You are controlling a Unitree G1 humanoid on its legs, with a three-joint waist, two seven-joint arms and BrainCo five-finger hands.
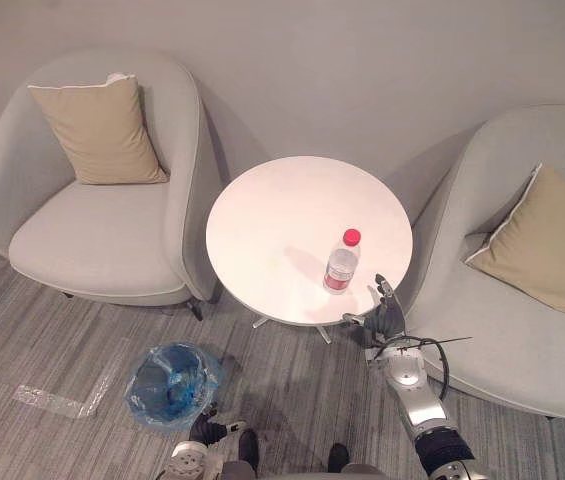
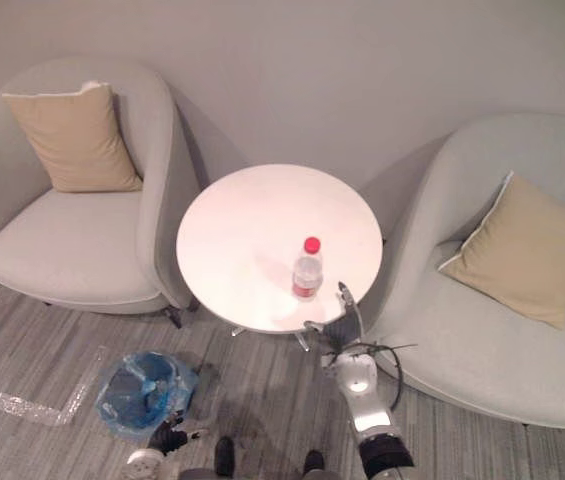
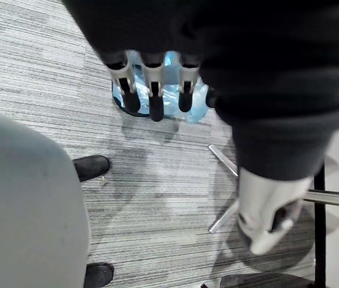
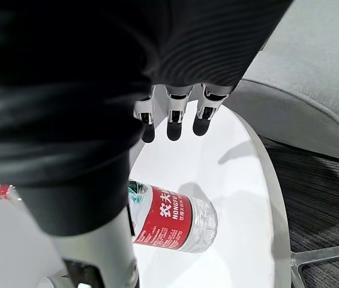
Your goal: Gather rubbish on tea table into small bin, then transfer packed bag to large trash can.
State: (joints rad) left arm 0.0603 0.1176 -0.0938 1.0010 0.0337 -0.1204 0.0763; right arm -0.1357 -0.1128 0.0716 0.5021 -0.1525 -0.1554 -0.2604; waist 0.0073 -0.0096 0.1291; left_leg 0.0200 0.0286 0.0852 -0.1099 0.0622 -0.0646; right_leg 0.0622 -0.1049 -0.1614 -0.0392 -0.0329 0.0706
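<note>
Bottle [image 1: 342, 262] upright near tabletop [image 1: 272, 220] edge; right hand [image 1: 386, 318] close, fingers [image 4: 174, 123] wide, empty. Risk: a glancing touch tips it and it rolls off. Left hand [image 3: 152, 90] relaxed open near small bin [image 1: 170, 385].

Print noted: one label, on the water bottle.
Clear plastic bottle with red cap [image 1: 342, 263] stands upright on the round white worktop [image 1: 282, 215], near the rim on the robot's right. A red wrap-around label band [image 4: 163, 219] circles the bottle's middle. It carries a row of large white characters, with a line of smaller white lettering beneath. A small green-and-white patch sits at the label's cap-side end. From the head views the label is just a red band, its print too small to read.
</note>
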